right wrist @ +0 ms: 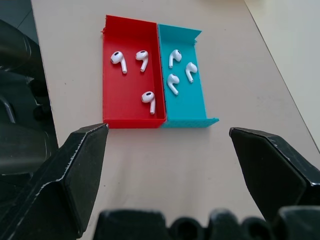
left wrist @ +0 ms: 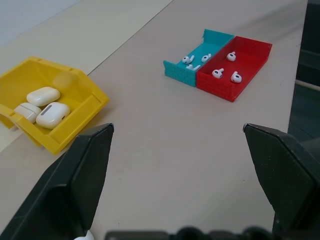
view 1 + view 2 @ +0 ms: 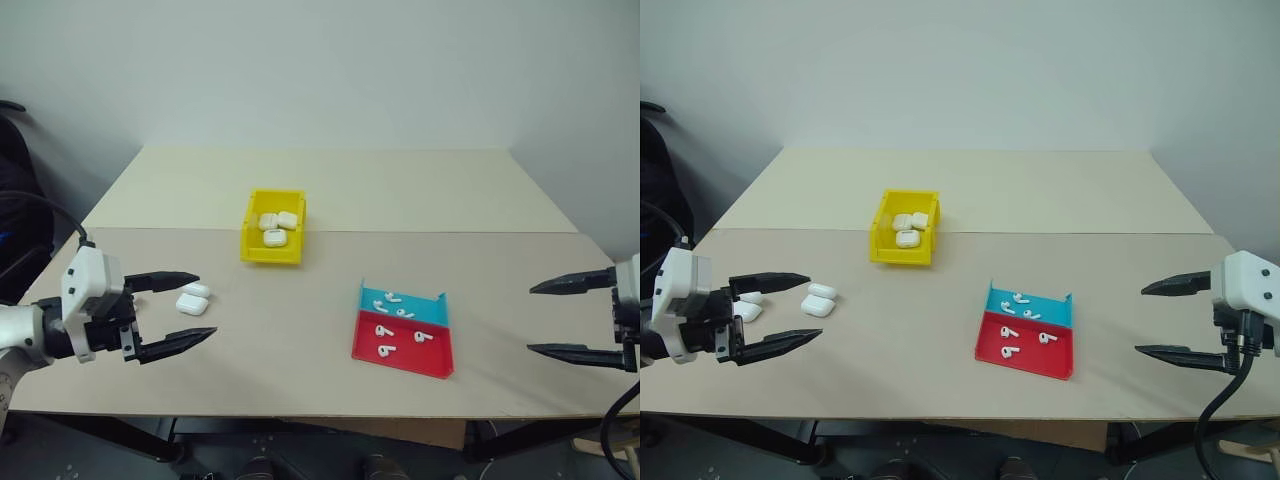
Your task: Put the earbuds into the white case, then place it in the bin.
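Both pincers gaped empty: left pincer (image 3: pixel 172 312) beside white cases (image 3: pixel 193 299), right pincer (image 3: pixel 1172 319) near earbuds (image 1: pixel 145 75) tray (image 1: pixel 114 119).

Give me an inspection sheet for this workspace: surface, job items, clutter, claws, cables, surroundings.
Surface: two pale table tops butted together, seam running across behind the yellow bin.
Job items: yellow bin holds three white cases. Red and blue tray holds six earbuds, three in the red half, three in the blue. Loose white cases lie on the table near the left claw.
Clutter: nothing seen.
Claws: left claw open, empty, above the table. Right claw open, empty, off to the tray's right.
Cables: black cable hanging below the right wrist.
Surroundings: plain pale wall; dark object at the far left.
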You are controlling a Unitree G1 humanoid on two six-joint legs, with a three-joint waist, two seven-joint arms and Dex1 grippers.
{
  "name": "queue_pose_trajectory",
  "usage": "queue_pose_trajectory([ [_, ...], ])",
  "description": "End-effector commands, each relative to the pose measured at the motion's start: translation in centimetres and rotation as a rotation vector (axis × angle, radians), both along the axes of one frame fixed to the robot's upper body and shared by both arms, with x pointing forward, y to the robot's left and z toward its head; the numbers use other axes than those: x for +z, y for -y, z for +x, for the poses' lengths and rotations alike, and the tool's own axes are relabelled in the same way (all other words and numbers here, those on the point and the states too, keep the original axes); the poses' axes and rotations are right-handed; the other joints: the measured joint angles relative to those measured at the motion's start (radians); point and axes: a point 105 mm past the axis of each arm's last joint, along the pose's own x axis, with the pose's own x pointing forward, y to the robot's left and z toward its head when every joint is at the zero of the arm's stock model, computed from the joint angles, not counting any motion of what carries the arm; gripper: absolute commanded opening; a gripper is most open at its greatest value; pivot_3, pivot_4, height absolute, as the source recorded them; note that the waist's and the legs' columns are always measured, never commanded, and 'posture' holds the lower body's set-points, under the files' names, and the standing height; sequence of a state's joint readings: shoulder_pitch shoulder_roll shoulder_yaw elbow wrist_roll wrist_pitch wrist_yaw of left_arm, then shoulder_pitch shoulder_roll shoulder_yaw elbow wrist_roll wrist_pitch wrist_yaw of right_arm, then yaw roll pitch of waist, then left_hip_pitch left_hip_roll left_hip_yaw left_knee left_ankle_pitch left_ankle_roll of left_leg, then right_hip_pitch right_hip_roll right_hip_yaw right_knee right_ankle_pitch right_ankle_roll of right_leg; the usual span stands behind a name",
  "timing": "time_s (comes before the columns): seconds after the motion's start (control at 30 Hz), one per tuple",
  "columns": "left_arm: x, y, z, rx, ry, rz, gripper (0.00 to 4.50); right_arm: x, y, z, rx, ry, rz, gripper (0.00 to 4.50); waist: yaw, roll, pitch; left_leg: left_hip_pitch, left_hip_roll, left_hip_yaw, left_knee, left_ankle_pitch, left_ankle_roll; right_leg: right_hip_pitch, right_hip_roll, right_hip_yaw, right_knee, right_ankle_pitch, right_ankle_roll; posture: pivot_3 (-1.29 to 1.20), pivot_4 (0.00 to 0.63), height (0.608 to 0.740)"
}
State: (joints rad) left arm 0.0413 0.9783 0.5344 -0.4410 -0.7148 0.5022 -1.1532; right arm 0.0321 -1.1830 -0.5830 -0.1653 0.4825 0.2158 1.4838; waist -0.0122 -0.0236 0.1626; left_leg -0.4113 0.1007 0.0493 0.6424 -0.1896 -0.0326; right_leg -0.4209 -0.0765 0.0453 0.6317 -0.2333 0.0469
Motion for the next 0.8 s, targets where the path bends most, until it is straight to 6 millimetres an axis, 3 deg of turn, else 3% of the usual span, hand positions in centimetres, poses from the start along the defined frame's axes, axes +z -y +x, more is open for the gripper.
queue_pose_trajectory([
  [0.03,1.4,0.1,-0.3,-0.008,0.041,-0.004,4.5,1.0,0.0,-0.1,0.011,0.056,-0.012,4.48,0.0,0.0,0.0,0.0,0.0,0.0,0.0,0.0,0.0,0.0,0.0,0.0,0.0,0.0,0.0,0.0,0.15,0.74],
  [0.37,1.4,0.5,0.2,0.051,0.089,0.023,4.5,0.9,0.2,0.0,0.0,0.05,-0.022,4.48,0.0,0.0,0.0,0.0,0.0,0.0,0.0,0.0,0.0,0.0,0.0,0.0,0.0,0.0,0.0,0.0,0.15,0.74],
  [0.63,1.9,0.8,0.8,0.241,0.176,0.089,4.5,1.0,0.3,0.6,-0.011,0.045,-0.035,4.48,0.0,0.0,0.0,0.0,0.0,0.0,0.0,0.0,0.0,0.0,0.0,0.0,0.0,0.0,0.0,0.0,0.15,0.74],
  [0.8,1.0,0.3,1.1,0.395,0.157,0.278,4.5,1.0,0.2,0.6,-0.01,0.039,-0.04,4.48,0.0,0.0,0.0,0.001,0.0,0.0,0.0,0.0,0.0,0.0,0.0,0.001,0.0,0.0,0.0,0.0,0.15,0.74],
])
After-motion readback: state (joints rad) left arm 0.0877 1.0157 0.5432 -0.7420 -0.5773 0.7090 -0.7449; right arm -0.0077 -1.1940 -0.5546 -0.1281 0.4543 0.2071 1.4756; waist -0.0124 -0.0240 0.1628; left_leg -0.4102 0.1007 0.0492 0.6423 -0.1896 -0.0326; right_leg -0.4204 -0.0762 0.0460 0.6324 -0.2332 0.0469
